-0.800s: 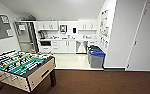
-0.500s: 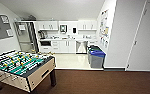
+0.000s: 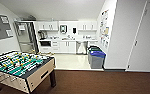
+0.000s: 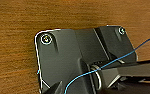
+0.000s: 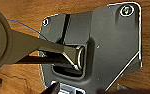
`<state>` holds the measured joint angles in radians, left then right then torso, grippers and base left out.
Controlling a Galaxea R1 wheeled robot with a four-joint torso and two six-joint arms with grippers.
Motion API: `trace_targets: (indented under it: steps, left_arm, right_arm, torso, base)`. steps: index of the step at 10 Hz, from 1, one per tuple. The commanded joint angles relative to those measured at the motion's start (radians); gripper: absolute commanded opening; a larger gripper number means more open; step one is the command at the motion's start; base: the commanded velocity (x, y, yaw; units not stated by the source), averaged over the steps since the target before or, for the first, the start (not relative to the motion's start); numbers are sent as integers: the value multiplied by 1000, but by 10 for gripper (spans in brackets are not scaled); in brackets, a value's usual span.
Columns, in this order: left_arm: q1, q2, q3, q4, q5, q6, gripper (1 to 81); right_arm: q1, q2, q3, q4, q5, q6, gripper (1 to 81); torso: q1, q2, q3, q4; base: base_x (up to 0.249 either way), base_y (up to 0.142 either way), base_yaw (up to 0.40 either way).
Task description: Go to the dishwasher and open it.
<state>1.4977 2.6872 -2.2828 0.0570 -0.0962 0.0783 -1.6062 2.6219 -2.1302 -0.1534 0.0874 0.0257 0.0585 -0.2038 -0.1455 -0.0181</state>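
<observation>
The dishwasher [image 3: 81, 47] is far off in the kitchenette at the back of the room. It is a grey steel front under the white counter, right of the white base cabinets, and its door looks closed. Both wrist views look down past my own dark plate onto brown wood-patterned floor [image 4: 21, 20].
A table-football table [image 3: 23, 68] stands close at the front left. A tall steel refrigerator [image 3: 26, 37] and a small dark microwave [image 3: 45, 43] are at the back left. Grey bins with blue and green lids [image 3: 96, 58] stand against the right wall. A white door [image 3: 147, 37] is at the right.
</observation>
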Motion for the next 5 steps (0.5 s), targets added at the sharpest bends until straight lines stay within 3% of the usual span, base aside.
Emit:
trace_targets:
  steps: [1,5]
  left_arm:
    - [-59,-21,9,9,42,3,811]
    - [-59,-19,9,9,41,3,811]
  right_arm:
    - [48,-21,9,-15,-43,-6,811]
    - [48,-15,-9,-14,-41,-4,811]
  torso:
    - [0,0,0,0]
    - [0,0,0,0]
  base:
    - [87,0,0]
    - [88,0,0]
